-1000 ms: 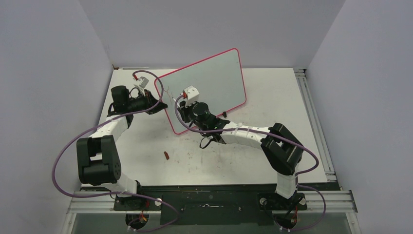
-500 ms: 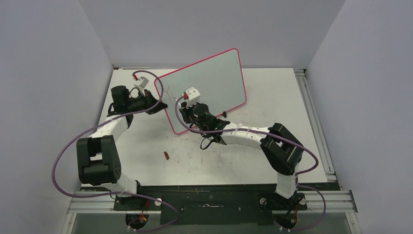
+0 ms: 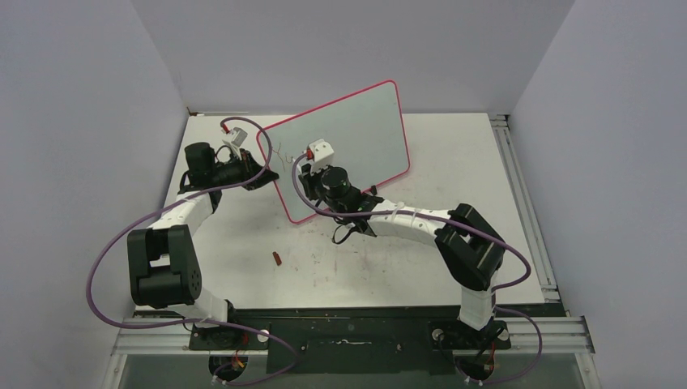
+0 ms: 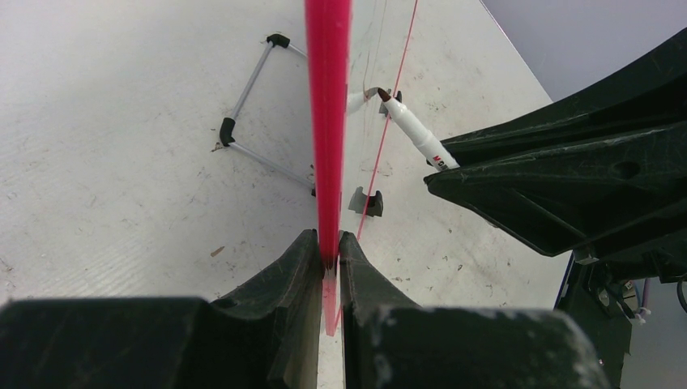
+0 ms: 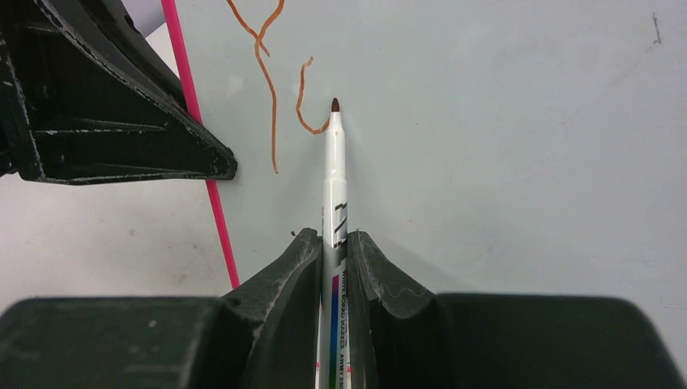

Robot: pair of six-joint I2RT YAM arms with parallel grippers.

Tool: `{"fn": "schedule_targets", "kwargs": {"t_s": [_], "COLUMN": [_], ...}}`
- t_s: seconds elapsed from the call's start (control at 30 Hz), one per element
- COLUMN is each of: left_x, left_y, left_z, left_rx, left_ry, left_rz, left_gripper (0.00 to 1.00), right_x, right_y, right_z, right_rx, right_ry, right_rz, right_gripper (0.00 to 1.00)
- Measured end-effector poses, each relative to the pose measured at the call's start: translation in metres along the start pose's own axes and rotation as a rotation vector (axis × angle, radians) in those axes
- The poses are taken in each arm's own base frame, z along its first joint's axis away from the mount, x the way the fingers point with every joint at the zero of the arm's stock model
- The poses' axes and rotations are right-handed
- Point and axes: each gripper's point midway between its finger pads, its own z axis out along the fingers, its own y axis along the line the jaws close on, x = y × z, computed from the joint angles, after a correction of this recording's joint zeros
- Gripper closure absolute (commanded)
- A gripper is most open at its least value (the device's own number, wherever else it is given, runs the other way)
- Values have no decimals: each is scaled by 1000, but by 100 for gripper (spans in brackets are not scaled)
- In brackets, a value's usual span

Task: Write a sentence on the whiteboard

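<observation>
Right gripper (image 5: 334, 237) pinches one marker (image 5: 333, 162); left gripper (image 4: 328, 245) pinches one whiteboard (image 3: 356, 138) at its rim; scuffed white counter (image 3: 454, 186), grey walls (image 3: 348, 49).

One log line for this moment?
left gripper: grips whiteboard rim | right gripper: grips marker, tip at stroke | sentence: first strokes

I have my left arm folded and reaching forward, left gripper (image 4: 328, 243) pinched on the whiteboard (image 4: 328, 121) edge. My right arm stretches across leftward, right gripper (image 5: 334, 239) clamped round the marker (image 5: 333, 170).
</observation>
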Motion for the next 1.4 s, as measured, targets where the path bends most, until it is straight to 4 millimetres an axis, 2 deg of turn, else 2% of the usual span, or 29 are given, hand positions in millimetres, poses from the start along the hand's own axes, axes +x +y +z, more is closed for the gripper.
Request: {"fn": "schedule_targets", "kwargs": {"t_s": [0.37,0.63,0.97,1.2,1.4], "left_x": [0,0,0,0,0], "left_y": [0,0,0,-1,-1], "left_z": [0,0,0,0,-1], "left_rx": [0,-1,0,3,3], "left_ry": [0,1,1,1,1], "left_rz": [0,-2,-2,-1,-1], "left_gripper": [100,100,100,100,100], "right_x": [-16,-6,-6,-3,-8], "right_y": [4,5,8,0,-5], "right_z": [7,12,11,1,0], "right_rx": [-5,-7,-9,15,29], "right_ry": [-25,-4,-5,-2,-13], "right_rz": [3,-3,-20,-25,-21], "right_gripper": [95,95,95,95,95]}}
